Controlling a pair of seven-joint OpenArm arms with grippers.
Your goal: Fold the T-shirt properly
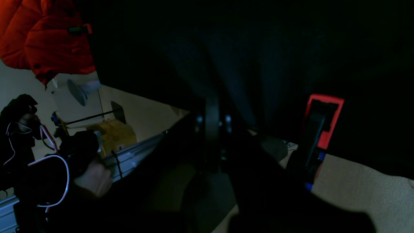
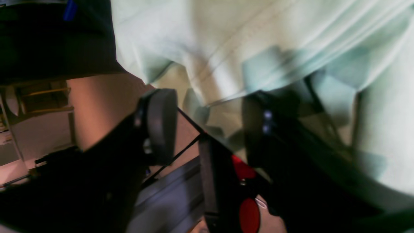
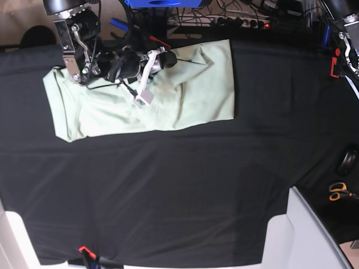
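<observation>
The pale mint-green T-shirt (image 3: 185, 89) lies flat on the black table cover (image 3: 179, 185) at the back left, long side running left to right. My right gripper (image 3: 168, 59) reaches over its upper middle. In the right wrist view the right gripper (image 2: 212, 121) has its jaws apart, and a hanging fold of the T-shirt (image 2: 258, 48) sits between and behind the fingers (image 2: 160, 124). My left gripper (image 1: 212, 127) is shut with nothing in it, far from the shirt, over dark cloth. Its arm (image 3: 348, 47) stands at the back right corner.
Orange-handled scissors (image 3: 337, 192) and a black round object (image 3: 349, 161) lie off the table's right edge. White panels (image 3: 305, 235) sit at the front right. Cables and a blue frame (image 3: 162, 3) crowd the back edge. A red jacket (image 1: 45, 38) hangs beyond the table.
</observation>
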